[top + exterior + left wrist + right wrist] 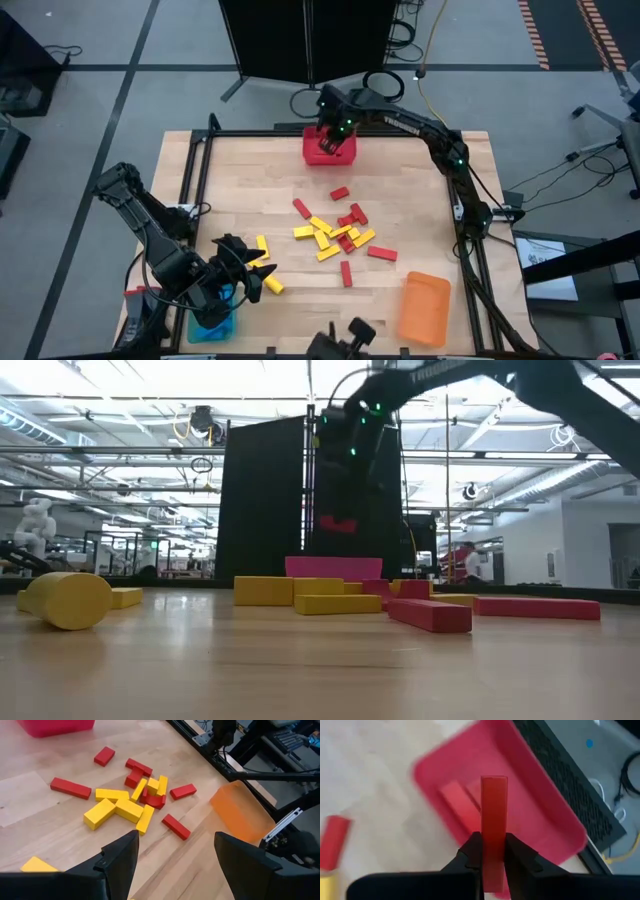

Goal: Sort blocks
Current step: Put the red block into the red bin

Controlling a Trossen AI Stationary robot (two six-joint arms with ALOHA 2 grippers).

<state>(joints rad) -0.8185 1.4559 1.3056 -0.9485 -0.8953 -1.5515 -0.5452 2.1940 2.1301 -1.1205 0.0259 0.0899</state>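
R gripper point(493, 851) is clamped on a red block point(494, 820), pinched between the two fingers near the block's lower end, most of its length sticking out past the fingertips. It hangs over the red bin point(545, 810), which sits at the far edge of the table point(250, 180). Reason, as I read it: reds go in the red bin, so the block is carried above the opening to drop in. At least two red blocks already lie inside the bin, beyond the fingertips.

Orientation: the held block's long axis runs straight out along the fingers, free end aimed away from the wrist and at the bin's interior. Narrow side looks toward the wrist cam; broad faces are against the finger pads.

L gripper point(175, 865) has fingers spread wide w/ nothing between them. It waits by the near left corner, next to the blue bin point(213, 318). Ahead of its fingers, well apart, lies the unsorted pile of red & yellow blocks point(132, 800), jumbled at mixed angles, some overlapping. Orange bin point(240, 812) lies tipped on its side to the right of the pile. A couple of yellow blocks point(266, 265) lie close to the L fingers.
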